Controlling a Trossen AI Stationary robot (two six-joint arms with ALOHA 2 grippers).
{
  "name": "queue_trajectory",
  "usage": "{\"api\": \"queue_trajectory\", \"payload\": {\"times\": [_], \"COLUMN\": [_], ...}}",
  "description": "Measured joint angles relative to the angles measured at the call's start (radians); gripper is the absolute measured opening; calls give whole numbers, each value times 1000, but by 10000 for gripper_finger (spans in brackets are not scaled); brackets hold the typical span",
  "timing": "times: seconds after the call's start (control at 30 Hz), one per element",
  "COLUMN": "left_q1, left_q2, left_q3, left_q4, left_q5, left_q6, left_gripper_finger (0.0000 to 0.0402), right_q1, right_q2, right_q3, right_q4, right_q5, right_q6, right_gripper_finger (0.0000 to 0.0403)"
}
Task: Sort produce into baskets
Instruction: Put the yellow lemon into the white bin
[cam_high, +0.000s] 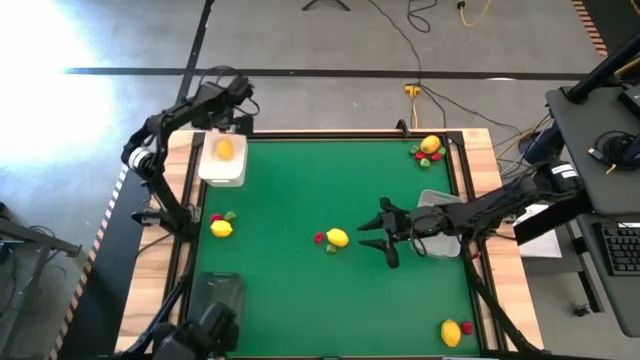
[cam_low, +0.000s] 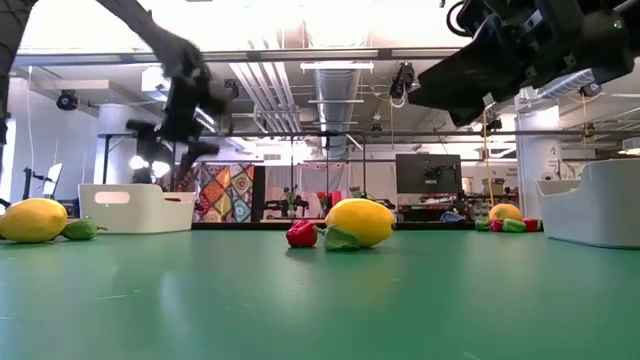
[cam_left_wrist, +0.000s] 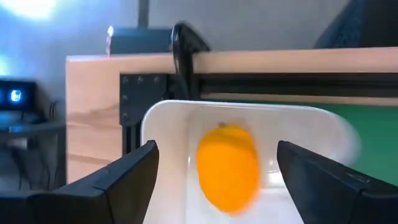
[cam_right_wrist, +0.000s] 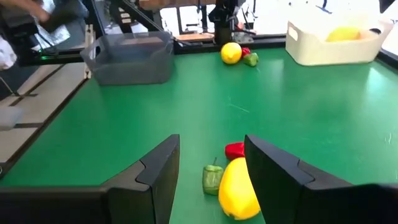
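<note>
Your right gripper (cam_high: 372, 240) hangs partly open and empty just beside the centre lemon (cam_high: 338, 237), which lies on the mat touching a red piece (cam_high: 320, 238) and a green piece (cam_high: 331, 248). Come straight down so the fingers straddle the lemon alone, clear of both small pieces, then close gently. Your left gripper (cam_left_wrist: 214, 180), also open and empty, moves quickly over the white basket (cam_high: 222, 160), where one lemon (cam_high: 225, 149) already lies.

Green tabletop (cam_high: 300, 200) in a wooden frame. On it: white basket (cam_high: 222, 160) at the far left corner; pale basket (cam_high: 440, 222) at the right edge; dark translucent basket (cam_high: 220, 295) near left. Lemon-red-green clusters lie mid-table (cam_high: 337, 238), left (cam_high: 221, 228), far right (cam_high: 430, 146), near right (cam_high: 452, 332).
</note>
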Motion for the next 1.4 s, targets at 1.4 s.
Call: {"api": "queue_trajectory", "payload": {"times": [1.4], "left_q1": [-1138], "left_q2": [397], "left_q3": [419], "left_q4": [171], "left_q5": [184], "left_q6": [140], "left_gripper_finger": [309], "right_q1": [263], "right_q2": [8], "right_q3": [-92], "right_q4": [-127], "right_q5": [4], "right_q6": [-113], "right_gripper_finger": [202]}}
